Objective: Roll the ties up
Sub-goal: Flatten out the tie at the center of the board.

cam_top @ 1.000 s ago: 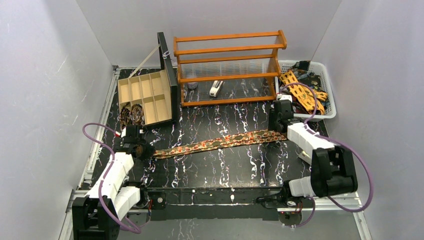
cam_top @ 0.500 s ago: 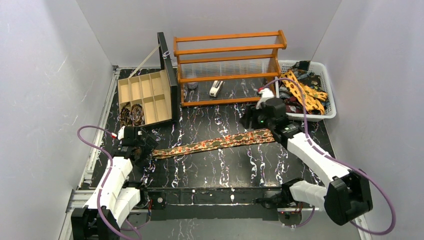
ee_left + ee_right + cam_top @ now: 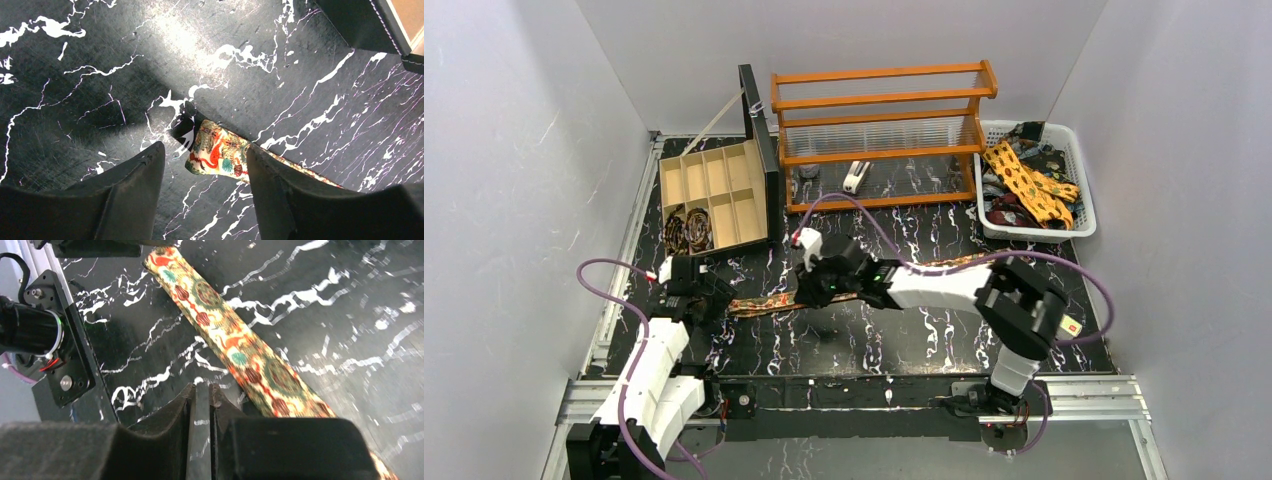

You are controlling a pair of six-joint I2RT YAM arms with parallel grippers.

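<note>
My left gripper (image 3: 204,150), jaws apart, sits right at the narrow tip of the tie (image 3: 220,157), which runs off rightward.

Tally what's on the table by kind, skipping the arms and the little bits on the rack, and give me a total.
Flat tie: 1
Rolled ties: 2
Divided box: 1
Rack: 1
Basket: 1
Small white-and-red box: 1
Total: 7, leaving out the ties heaped in the basket, which are too tangled to count.
</note>
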